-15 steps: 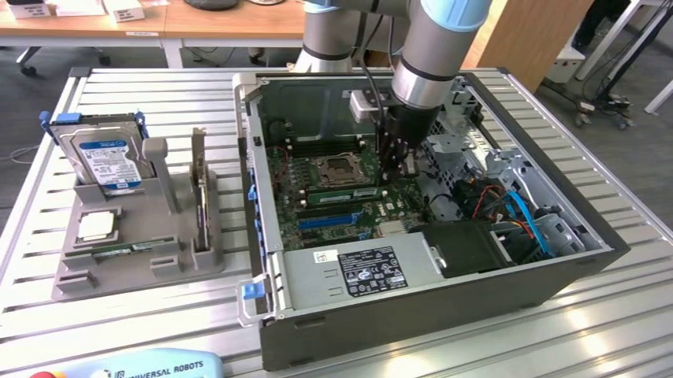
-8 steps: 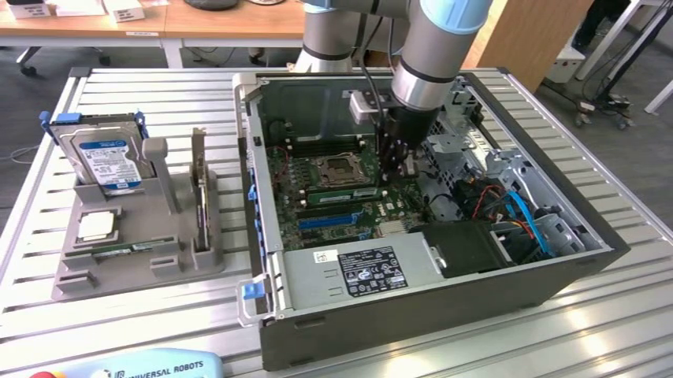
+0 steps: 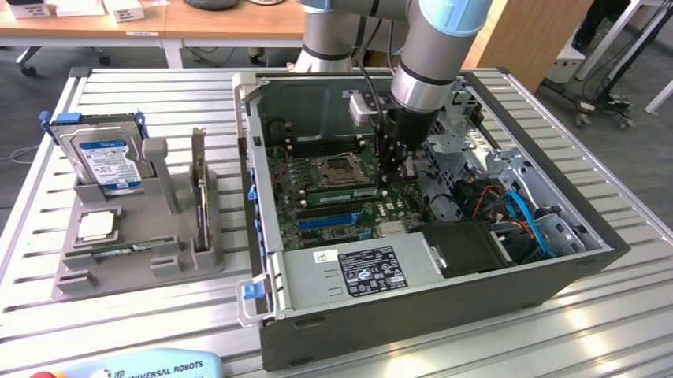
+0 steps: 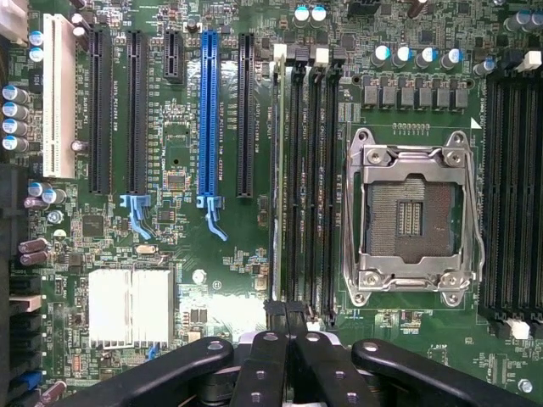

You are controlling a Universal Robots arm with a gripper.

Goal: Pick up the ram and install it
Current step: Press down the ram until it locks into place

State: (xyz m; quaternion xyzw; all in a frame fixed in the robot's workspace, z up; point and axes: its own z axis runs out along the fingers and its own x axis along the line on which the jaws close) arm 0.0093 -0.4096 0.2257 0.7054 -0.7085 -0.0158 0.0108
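- Your gripper [image 4: 284,326] was pressed together, its fingertips at the end of the ram [image 4: 277,170], which stood on edge in the memory slot of its bank farthest from the CPU socket [image 4: 413,216], lined up for seating.
- The computer case [image 3: 421,315] lay on its side so the motherboard [image 3: 336,189] faced up.
- You could read "UNIVERSAL ROBOTS" on the pendant [image 3: 147,368].
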